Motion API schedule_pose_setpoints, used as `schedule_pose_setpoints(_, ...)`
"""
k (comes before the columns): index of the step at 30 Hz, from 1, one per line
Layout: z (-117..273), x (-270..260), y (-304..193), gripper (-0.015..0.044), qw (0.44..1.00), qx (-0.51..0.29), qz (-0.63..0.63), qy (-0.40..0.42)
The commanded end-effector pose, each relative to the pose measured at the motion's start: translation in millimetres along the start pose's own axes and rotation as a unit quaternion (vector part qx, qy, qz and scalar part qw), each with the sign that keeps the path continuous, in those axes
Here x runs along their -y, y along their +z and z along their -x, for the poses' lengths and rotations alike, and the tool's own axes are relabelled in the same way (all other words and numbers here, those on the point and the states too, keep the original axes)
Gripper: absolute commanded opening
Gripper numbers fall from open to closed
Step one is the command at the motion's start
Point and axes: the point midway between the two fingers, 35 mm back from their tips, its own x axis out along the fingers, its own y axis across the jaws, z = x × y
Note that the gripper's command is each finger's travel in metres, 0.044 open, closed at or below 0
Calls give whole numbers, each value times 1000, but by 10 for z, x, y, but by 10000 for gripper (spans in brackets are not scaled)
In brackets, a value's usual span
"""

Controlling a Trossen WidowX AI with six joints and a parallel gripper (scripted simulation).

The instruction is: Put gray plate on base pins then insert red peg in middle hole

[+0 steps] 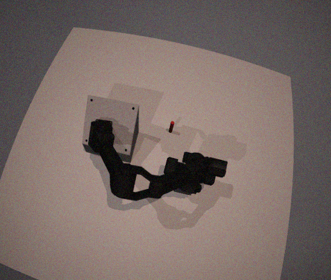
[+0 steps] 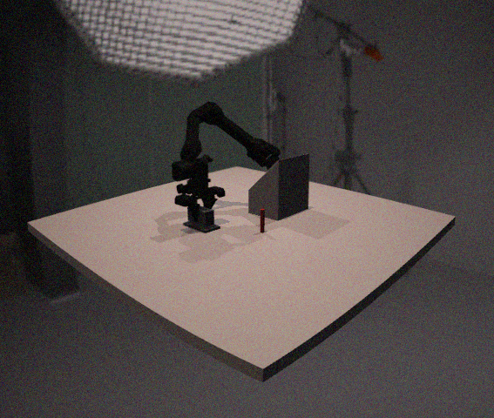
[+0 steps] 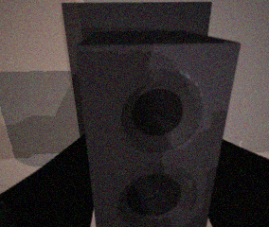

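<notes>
Dark gray blocky plate (image 2: 206, 218) (image 3: 111, 118) clamped in black parallel-jaw gripper (image 1: 188, 186) (image 2: 199, 209) (image 3: 139, 133), apparently seated on flat dark gray base (image 2: 213, 227) (image 3: 136, 18). Pins hidden; level seating to be confirmed before fingers are parted evenly, then lifted straight. Slim red cylindrical peg (image 1: 171, 126) (image 2: 262, 220) stands upright nearby.

One of Each Main Thing, Four Dots

One wedge-shaped stand (image 1: 112, 112) (image 2: 294, 186) bears four dark dots (image 1: 133, 108). Near the stand: one red peg (image 1: 171, 126) (image 2: 262, 220). Farther from the stand: one gray plate (image 2: 206, 217) (image 3: 111, 95), two round recesses (image 3: 156, 112) on its near face, and one base (image 2: 205, 228) (image 3: 139, 16). One arm (image 1: 111, 164) (image 2: 238, 130), one tabletop (image 1: 219, 90) (image 2: 260, 292).
</notes>
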Motion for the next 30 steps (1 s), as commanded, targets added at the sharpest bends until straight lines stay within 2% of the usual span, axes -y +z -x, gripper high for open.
schedule_pose_setpoints(1, 7, -2, -2, 289, 1000, 0, -1, 0)
schedule_pose_setpoints(7, 7, -2, -2, 440, 1000, 0, -1, 0)
schedule_pose_setpoints(13, 120, -27, -15, 440, 1000, -3, -2, 2)
schedule_pose_setpoints(18, 939, -46, -38, 440, 1000, -6, 0, 2)
schedule_pose_setpoints(20, 1128, -17, -21, 440, 1000, -2, 2, 0)
schedule_pose_setpoints(30, 1176, -46, -40, 440, 1000, -1, 2, -1)
